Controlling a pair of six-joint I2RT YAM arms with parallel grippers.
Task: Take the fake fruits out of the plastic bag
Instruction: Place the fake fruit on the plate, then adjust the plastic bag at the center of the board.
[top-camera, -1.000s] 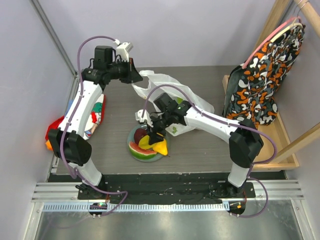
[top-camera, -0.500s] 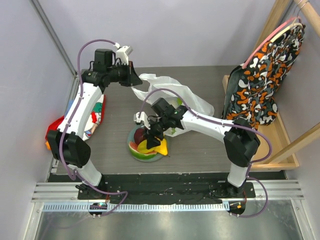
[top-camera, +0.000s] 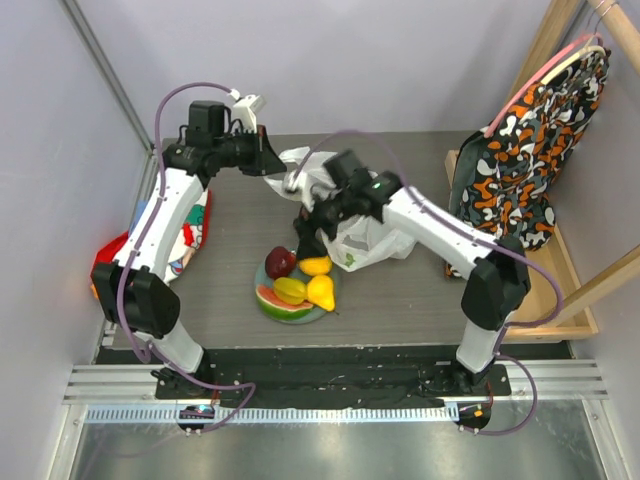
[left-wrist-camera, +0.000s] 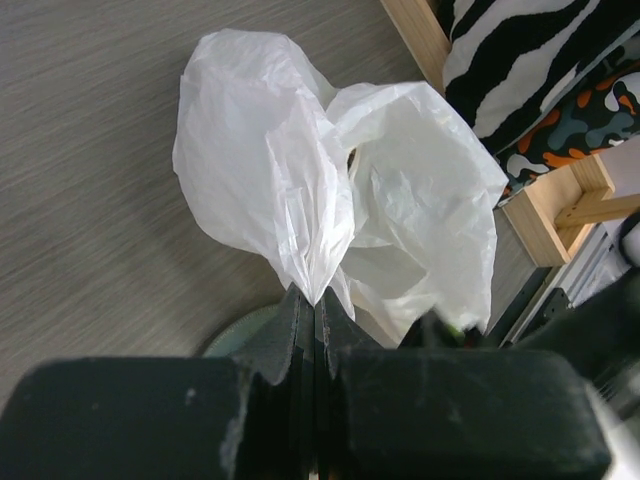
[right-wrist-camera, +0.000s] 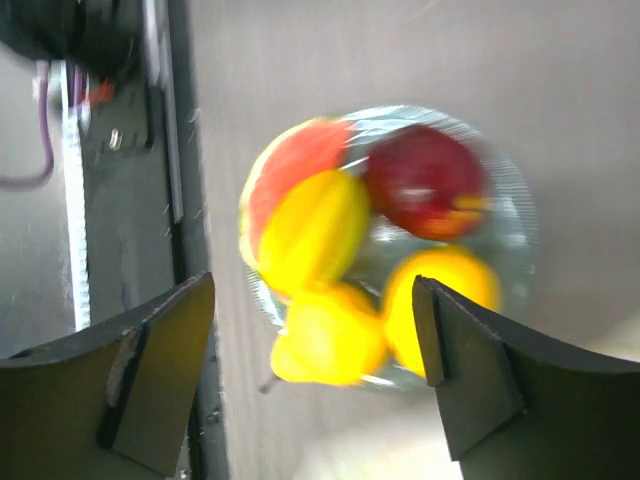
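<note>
The plastic bag (left-wrist-camera: 290, 170) looks thin and crinkly, the fake fruits (right-wrist-camera: 425, 180) glossy, the table (left-wrist-camera: 90, 150) matt and grained.

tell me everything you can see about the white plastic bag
The bag is thin, crinkly, translucent white plastic, bunched into soft folds and puffed lobes rather than lying flat. One gathered part is drawn up into a point and pinched between the shut left fingers. The rest sags onto the grey wood-grain table, reaching towards the wooden frame. The top view shows a small green print near its front edge. Its contents cannot be seen.
</note>
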